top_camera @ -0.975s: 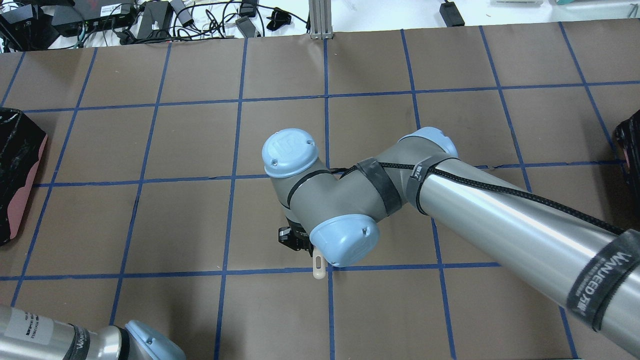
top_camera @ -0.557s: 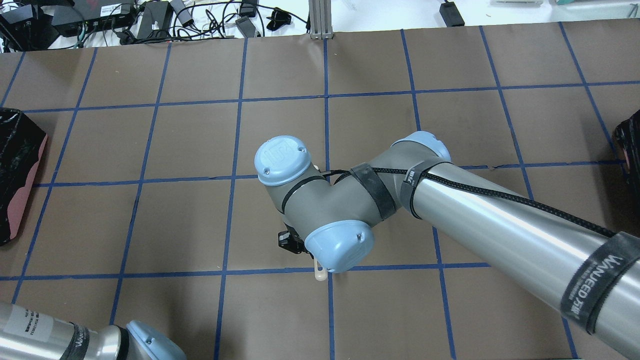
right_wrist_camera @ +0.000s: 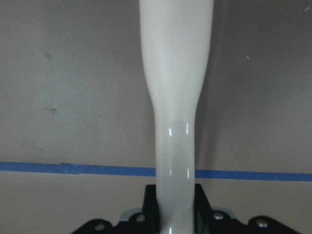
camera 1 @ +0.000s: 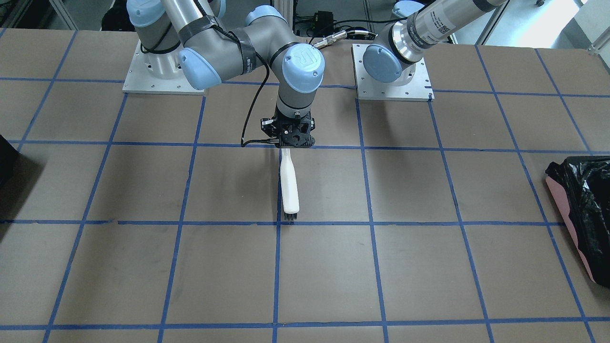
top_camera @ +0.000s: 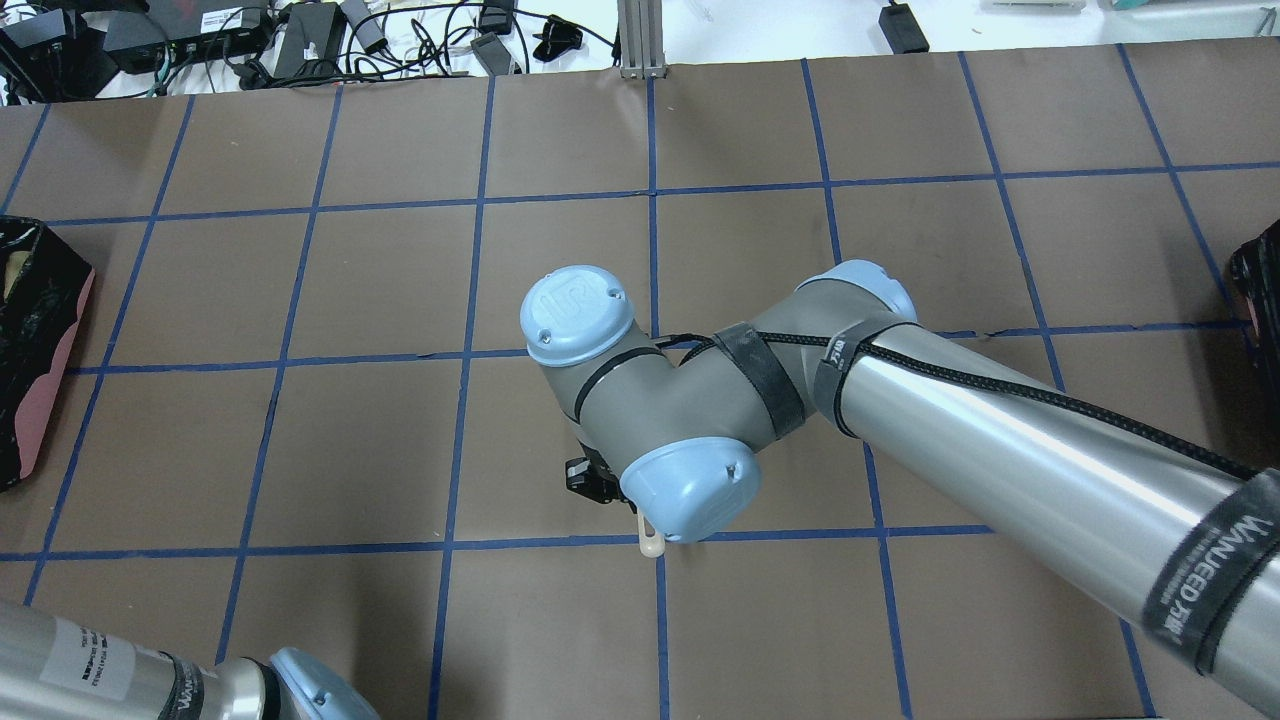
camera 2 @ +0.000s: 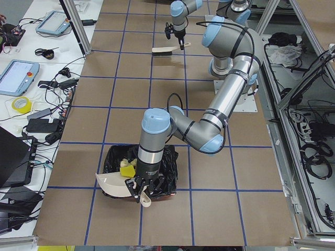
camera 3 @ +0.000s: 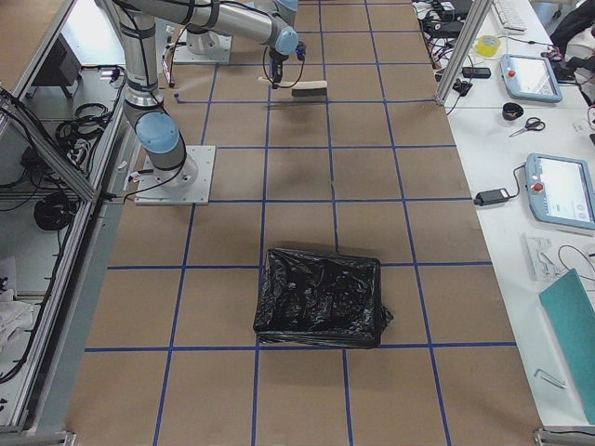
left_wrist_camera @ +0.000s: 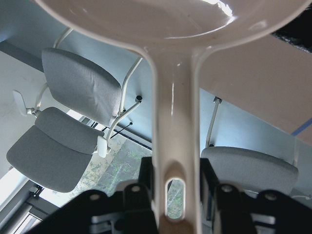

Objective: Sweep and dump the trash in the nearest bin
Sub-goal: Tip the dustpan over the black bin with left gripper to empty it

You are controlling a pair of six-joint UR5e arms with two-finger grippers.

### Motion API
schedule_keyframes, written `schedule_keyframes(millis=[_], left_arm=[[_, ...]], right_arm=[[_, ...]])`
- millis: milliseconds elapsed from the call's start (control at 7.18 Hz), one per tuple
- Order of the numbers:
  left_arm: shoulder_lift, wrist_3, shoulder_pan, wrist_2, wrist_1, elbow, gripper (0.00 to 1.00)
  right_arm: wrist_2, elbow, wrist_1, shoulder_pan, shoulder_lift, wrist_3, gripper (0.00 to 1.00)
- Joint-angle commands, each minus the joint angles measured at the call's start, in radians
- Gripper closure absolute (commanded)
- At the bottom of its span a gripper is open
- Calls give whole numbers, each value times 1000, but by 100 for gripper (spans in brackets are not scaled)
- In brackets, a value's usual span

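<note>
The bin (camera 2: 166, 166), pink-sided with a black bag, sits at the table's left end; it also shows in the front view (camera 1: 579, 205) and the overhead view (top_camera: 30, 340). My left gripper (left_wrist_camera: 171, 195) is shut on the handle of the white dustpan (camera 2: 111, 183), which is tilted in the air above the bin. A yellow-green wedge (camera 2: 126, 170) lies at the pan's mouth over the bag, with a pale piece just above it. A tan bit (top_camera: 12, 262) shows in the bag. The brown piece is hidden. My right gripper (camera 1: 289, 143) is shut on the white brush (camera 1: 289, 183), bristles just above the table's middle.
A second container lined with a black bag (camera 3: 321, 297) stands at the table's right end, and shows as a dark shape at the overhead view's right edge (top_camera: 1262, 290). Cables and electronics (top_camera: 300, 40) lie beyond the far edge. Blue tape lines grid the brown table.
The right wrist swung slightly left, then back, with the brush handle still in it. A tan bit has appeared in the bin's bag at the left edge. The left arm shifted slightly.
</note>
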Motion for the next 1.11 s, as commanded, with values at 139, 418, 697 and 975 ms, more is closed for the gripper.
schedule_keyframes(millis=[139,418,697,975], left_arm=[[27,124,-6,8,15,-13,100],[49,109,-15,-3,1,-4,100],[137,11,-91,-12,-156,10,100],[210,-230,-145,-21,-353,18,100]], right_arm=[[5,40,-11,-23,-33,-43,100],[11,57,-39,-47,-34,-47,100],[15,61,-37,-49,-34,-31,100],[49,60,-41,-47,-28,2,100]])
